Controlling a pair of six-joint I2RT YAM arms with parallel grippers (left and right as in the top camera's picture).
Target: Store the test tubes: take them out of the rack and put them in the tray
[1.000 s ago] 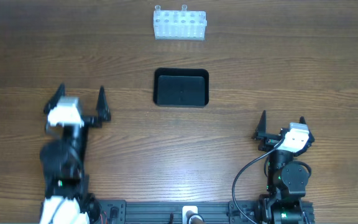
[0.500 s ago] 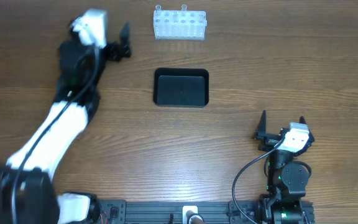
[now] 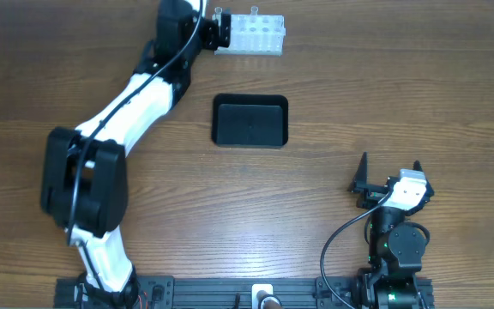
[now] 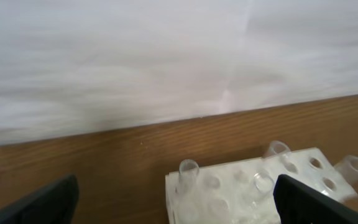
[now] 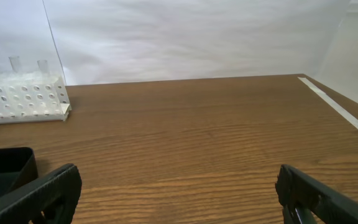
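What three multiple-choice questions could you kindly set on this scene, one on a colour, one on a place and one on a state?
1. What colour is the tray?
A. white
B. black
C. red

2. Where is the left pincer?
A. over the tray
B. at the rack
C. parked low by the near edge

3. In what state is the tray?
A. empty
B. half full
C. heaped full

Answers:
1 B, since the top view shows it black against the brown wood.
2 B, since the left wrist view has the rack right beneath the open pincer.
3 A, since the top view shows only its bare floor.
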